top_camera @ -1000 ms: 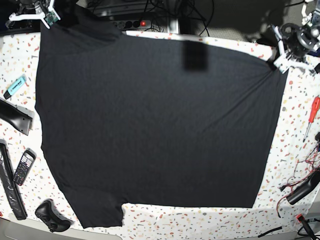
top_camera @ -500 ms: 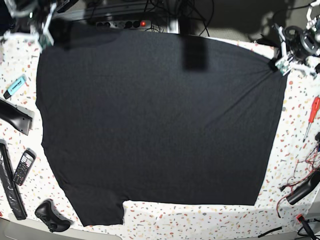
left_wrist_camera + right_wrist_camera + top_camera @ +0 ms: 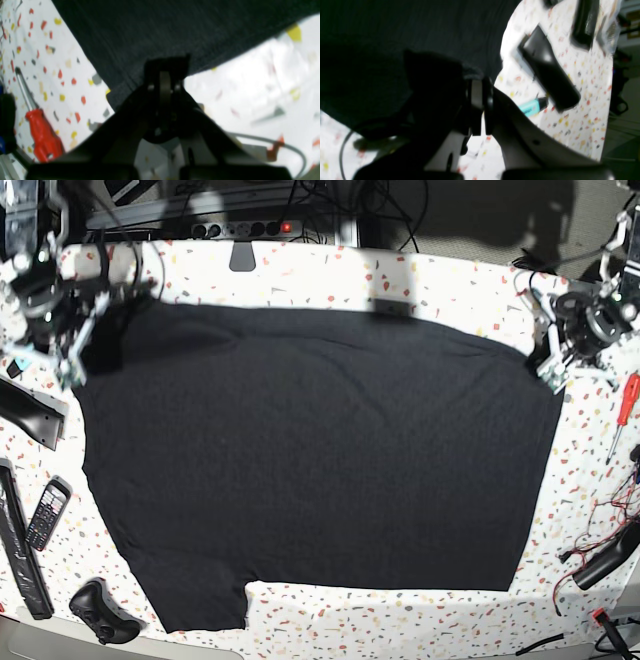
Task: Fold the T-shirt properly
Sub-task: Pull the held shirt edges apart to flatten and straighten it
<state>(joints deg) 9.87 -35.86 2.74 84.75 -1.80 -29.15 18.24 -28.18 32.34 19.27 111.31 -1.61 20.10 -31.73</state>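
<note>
The black T-shirt (image 3: 320, 460) lies spread over the speckled table, plain side up, with one sleeve at the near left (image 3: 195, 600). My left gripper (image 3: 552, 375) is shut on the shirt's far right corner; in the left wrist view its closed tips (image 3: 165, 72) pinch the black hem (image 3: 130, 85). At the far left corner my right gripper (image 3: 75, 370) is shut on bunched fabric, and the right wrist view shows cloth (image 3: 395, 50) draped over the closed fingers (image 3: 476, 85). No print is visible.
A red screwdriver (image 3: 627, 408) (image 3: 42, 135) lies right of the shirt, with cables and a black tool (image 3: 605, 558) nearer. On the left are a black handle (image 3: 30, 415) (image 3: 550, 82), a turquoise highlighter (image 3: 531, 106), a phone (image 3: 47, 513) and a controller (image 3: 100, 610).
Both grippers have come toward the near side, bringing the shirt's far edge with them. A strip of speckled table now shows behind the shirt.
</note>
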